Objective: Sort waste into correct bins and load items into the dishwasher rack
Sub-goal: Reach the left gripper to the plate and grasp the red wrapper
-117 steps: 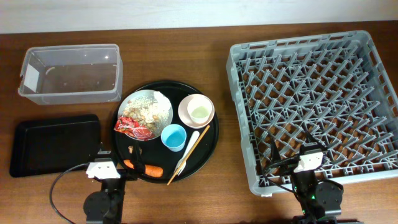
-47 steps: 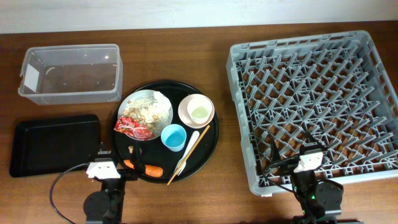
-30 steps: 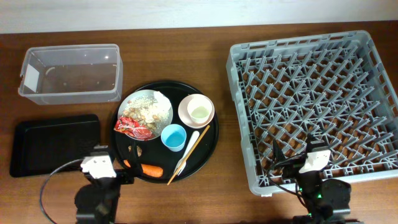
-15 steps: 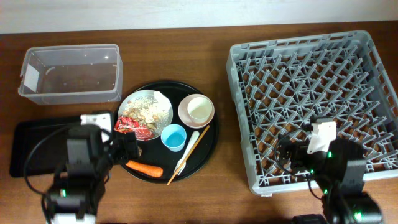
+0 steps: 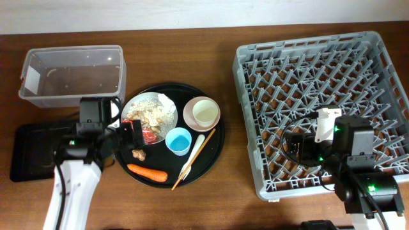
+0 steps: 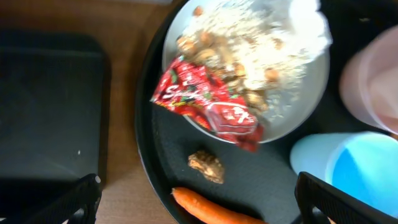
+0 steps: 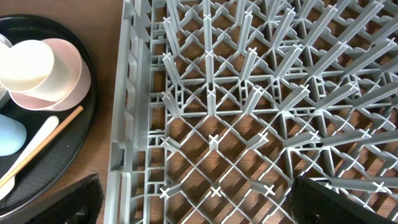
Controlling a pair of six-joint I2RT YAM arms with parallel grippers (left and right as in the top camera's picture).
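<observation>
My left tool [image 6: 198, 198] hangs over the left part of the round black tray [image 6: 163, 149], its fingers spread wide and holding nothing. Between them, from the wrist view, I see the small brown lump [image 6: 206, 165] lying loose on the tray floor. The orange carrot [image 6: 211, 210] lies just nearer the tray's front edge.

Just beyond the lump, the red crinkled snack wrapper [image 6: 208, 107] lies over the near-left rim of the white round plate [image 6: 292, 121], which sits in the tray's far-left part. Pale rice-like scraps [image 6: 249, 37] cover much of the plate, and the crumpled white tissue [image 6: 308, 18] rests at its far side. The light blue cup [image 6: 351, 171] stands near the tray's middle, open end up.

My right tool [image 7: 202, 202] is also open and empty. It hovers off to the right of the tray, above the near-left part of the grey dishwasher rack [image 7: 249, 112]. No dishes show among the rack's pegs.

In the tray's far-right part, the small cream cup [image 7: 25, 62] sits inside the pale pink bowl [image 7: 71, 78]. The slim cream utensil [image 7: 46, 129] lies slanted along the tray's right side.

On the desk [image 5: 192, 51], the shallow black rectangular tray [image 6: 50, 106] lies just left of the round tray. The clear plastic tub [image 5: 71, 75] stands beyond the round tray's left edge.
</observation>
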